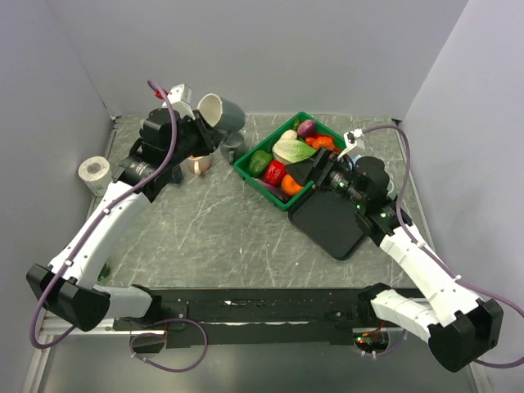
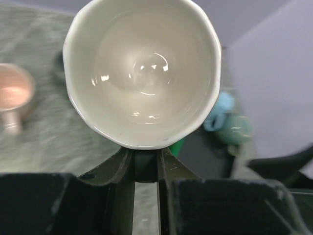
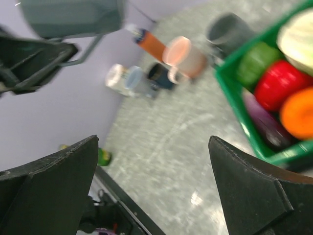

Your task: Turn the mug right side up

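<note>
The mug (image 1: 223, 112) is grey outside and white inside. My left gripper (image 1: 199, 124) holds it in the air over the table's back left, tipped on its side. In the left wrist view the mug's open mouth (image 2: 142, 73) faces the camera, and my left gripper (image 2: 145, 157) is shut on the handle just below the rim. The right wrist view shows the mug (image 3: 73, 17) at top left, its handle in the left fingers. My right gripper (image 1: 318, 174) is open and empty, near the green basket, and its fingers are spread wide (image 3: 154, 142).
A green basket (image 1: 246, 168) of vegetables stands at the back centre, with a black tray (image 1: 332, 225) next to it on the right. A pink cup (image 1: 199, 164) and a dark grey cup (image 1: 233, 141) stand under the lifted mug. A white roll (image 1: 94, 172) lies at far left.
</note>
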